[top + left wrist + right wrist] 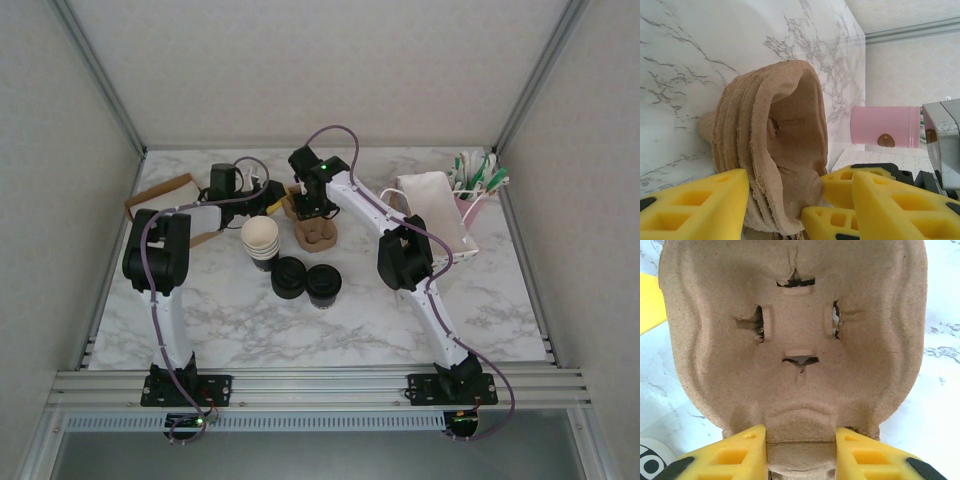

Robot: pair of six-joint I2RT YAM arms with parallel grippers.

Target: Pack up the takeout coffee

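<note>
The takeout coffee (325,285), a black cup under a round black lid, stands alone on the marble table, apart from both grippers. Behind it lies a stack of brown pulp cup carriers (318,234) (775,150). My right gripper (303,207) (800,452) is shut on the near ridge of the top carrier (795,340), a yellow finger on each side. My left gripper (268,205) (797,210) straddles the stack from the left. One of its fingers (695,205) lies against the stacked edges. The other stands beyond the right gripper's fingers (855,182), its contact hidden.
Nested cups (260,240) and a squat pile of black lids (288,277) stand just left of the coffee. A flat brown bag (160,200) lies at the back left. A white bag (435,210) and a pink holder of utensils (472,190) (885,126) are at the back right.
</note>
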